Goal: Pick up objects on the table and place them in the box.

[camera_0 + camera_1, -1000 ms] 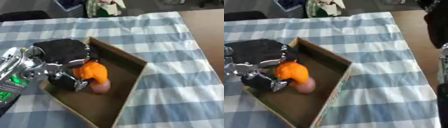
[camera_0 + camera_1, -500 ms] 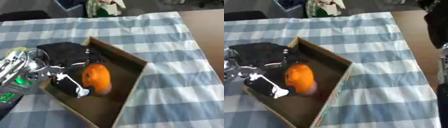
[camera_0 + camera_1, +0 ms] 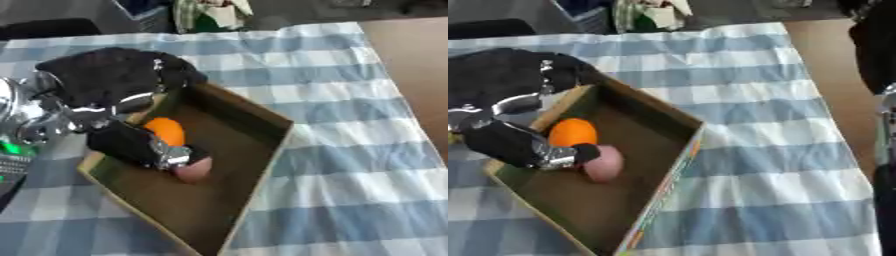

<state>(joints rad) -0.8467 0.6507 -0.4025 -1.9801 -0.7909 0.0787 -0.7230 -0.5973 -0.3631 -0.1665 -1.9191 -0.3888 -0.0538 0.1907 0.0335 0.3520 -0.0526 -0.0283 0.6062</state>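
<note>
A brown cardboard box (image 3: 677, 125) lies askew across the left half of the frame on a blue-and-white checked tablecloth (image 3: 754, 100), its open top facing the camera and its long sides running from the upper left toward the bottom centre. Inside it, near the left wall, sits an orange ball (image 3: 571, 133), and just below and to the right of that lies a pale pink rounded object (image 3: 604, 163); the two are close together, and the views do not settle whether they touch. The robot's left hand (image 3: 140, 145) reaches over the box's left wall from the left edge of the frame, its black fingers stretched out into the box with silver joints showing near their ends. The fingers (image 3: 544, 152) lie just in front of the orange ball and their tips come up against the pink object; they look fairly straight and are not wrapped around either thing, so the hand reads as open. In the upper left of the frame, the rest of the hand, a large black mass (image 3: 109, 77) with silver fittings, overlaps the box's far corner. At the right edge of the right eye view a dark, silver-jointed part of the right arm (image 3: 883, 130) shows, but no hand can be made out there.
</note>
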